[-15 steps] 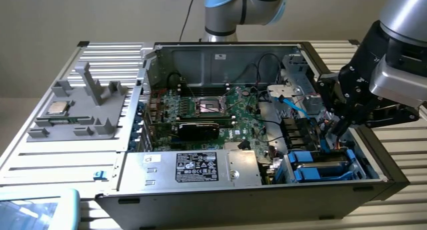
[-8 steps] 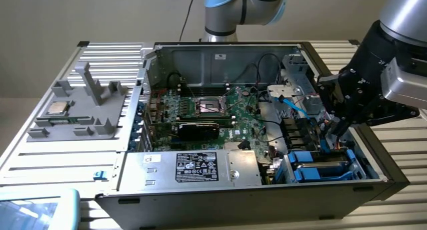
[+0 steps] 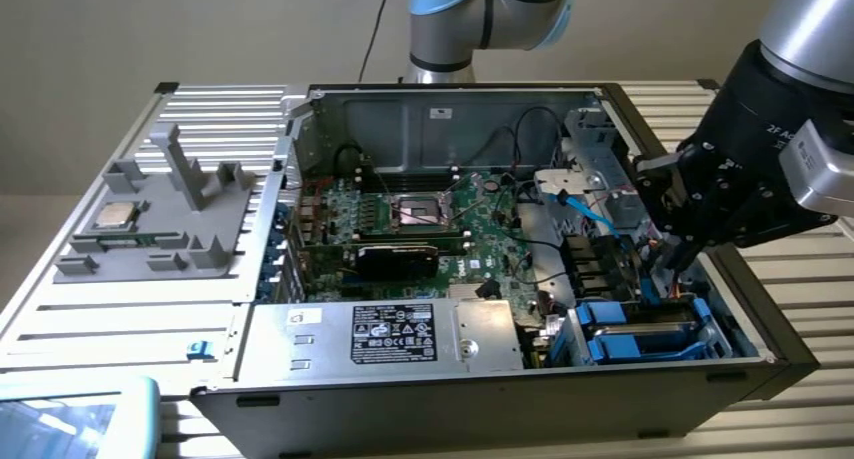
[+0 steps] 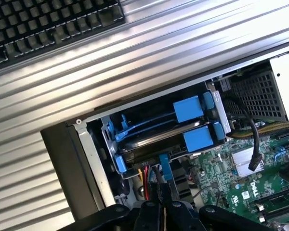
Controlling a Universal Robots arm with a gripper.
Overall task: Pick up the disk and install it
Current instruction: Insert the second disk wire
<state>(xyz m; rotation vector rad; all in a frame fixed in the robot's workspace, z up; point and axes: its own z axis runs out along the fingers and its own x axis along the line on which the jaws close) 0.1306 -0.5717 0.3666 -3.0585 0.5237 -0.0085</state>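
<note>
Disk (image 3: pixel 643 331) sits in its blue frame in the drive bay (image 3: pixel 747 329), lower right of the exterior view. End effector (image 3: pixel 674 264) hangs just above it, up-frame. Disk's long axis runs along the case wall. Empty, finger state: shut.

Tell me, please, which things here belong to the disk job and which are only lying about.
Belong to the job:
gripper, close above the disk
disk in its blue frame, inside the case
open computer case

Just lying about:
CPU chip on the grey holder
silver box with black label
keyboard
</note>
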